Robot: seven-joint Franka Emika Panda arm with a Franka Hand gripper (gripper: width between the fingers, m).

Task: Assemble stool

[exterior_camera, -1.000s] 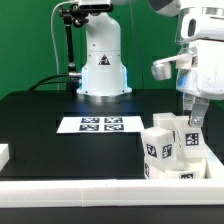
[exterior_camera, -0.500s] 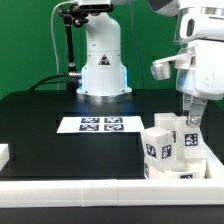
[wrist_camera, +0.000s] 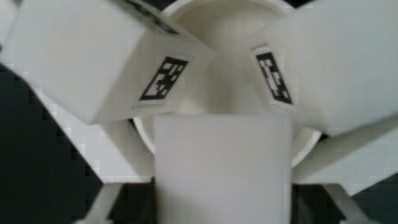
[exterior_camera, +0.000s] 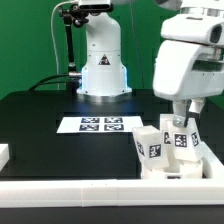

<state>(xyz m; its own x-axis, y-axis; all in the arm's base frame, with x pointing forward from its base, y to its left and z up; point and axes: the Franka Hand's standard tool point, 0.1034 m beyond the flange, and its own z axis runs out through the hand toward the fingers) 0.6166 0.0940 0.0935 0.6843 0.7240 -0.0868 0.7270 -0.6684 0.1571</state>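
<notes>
The white stool stands at the exterior view's lower right with its ring seat [exterior_camera: 170, 172] down and three blocky tagged legs pointing up. One leg [exterior_camera: 150, 147] is in front, and two more [exterior_camera: 183, 141] stand behind it. My gripper [exterior_camera: 180, 121] reaches down among them. In the wrist view my gripper [wrist_camera: 222, 198] has a finger [wrist_camera: 112, 196] on each side of the middle leg [wrist_camera: 221, 160] and is shut on it. Two other legs [wrist_camera: 80, 60] [wrist_camera: 334, 72] fan out beyond it over the seat's round hollow [wrist_camera: 222, 40].
The marker board [exterior_camera: 100, 124] lies flat in the middle of the black table. The arm's white base [exterior_camera: 102, 65] stands behind it. A long white rail [exterior_camera: 80, 190] edges the front, and a small white block [exterior_camera: 3, 153] sits at the left edge.
My gripper has moved slightly left, and the wrist now looms larger over the stool. The stool's legs have shifted slightly to the exterior view's left.
</notes>
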